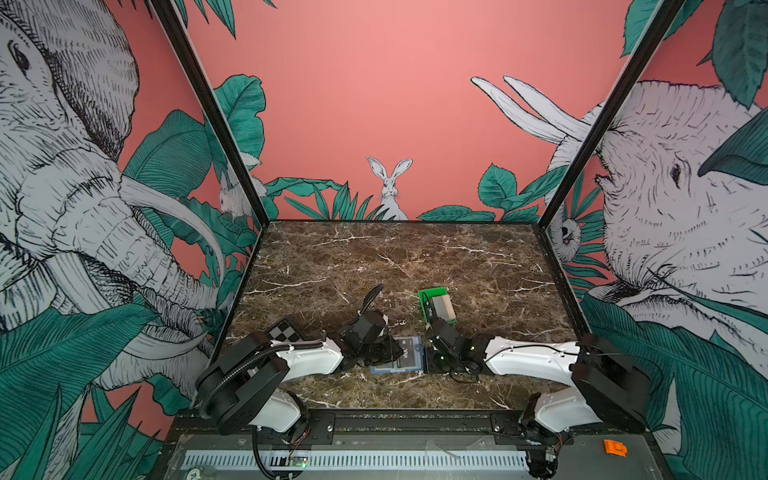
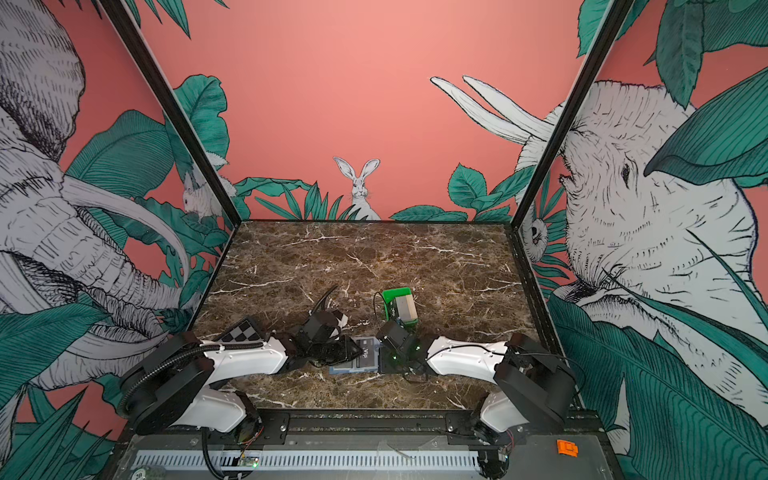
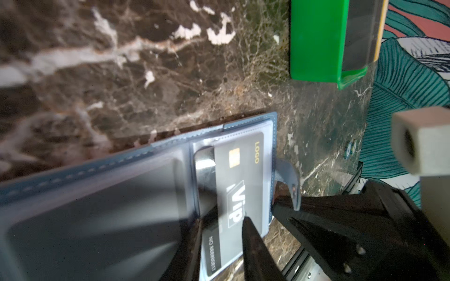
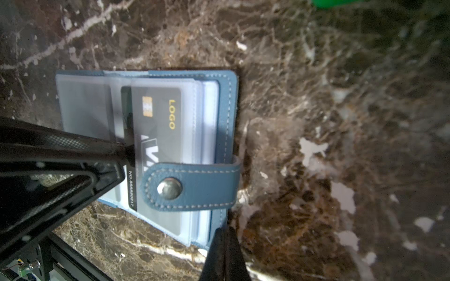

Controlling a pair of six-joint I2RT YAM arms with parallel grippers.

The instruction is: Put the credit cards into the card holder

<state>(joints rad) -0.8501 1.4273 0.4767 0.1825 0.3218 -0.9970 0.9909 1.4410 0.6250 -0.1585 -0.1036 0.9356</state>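
Note:
The slate-blue card holder (image 1: 384,369) (image 2: 345,369) (image 4: 226,102) lies open on the marble between both arms. A black VIP credit card (image 3: 246,170) (image 4: 158,116) sits partly inside a clear pocket, its striped long edge sticking out. My left gripper (image 3: 220,219) (image 1: 397,353) is part open over that card, one finger on its face and one at the striped edge. My right gripper (image 4: 225,230) (image 1: 429,365) is shut and empty, its tip pressed against the holder's outer edge. The snap tab (image 4: 192,187) sticks up from the holder's outer edge, clear of the card. More credit cards, one beige (image 1: 442,305), stand in the tray.
A small green tray (image 1: 428,293) (image 2: 395,291) (image 3: 316,43) stands just behind the holder, close to the right wrist. A checkerboard plate (image 1: 284,328) lies by the left arm. Black frame posts and printed walls close in the table's sides and back.

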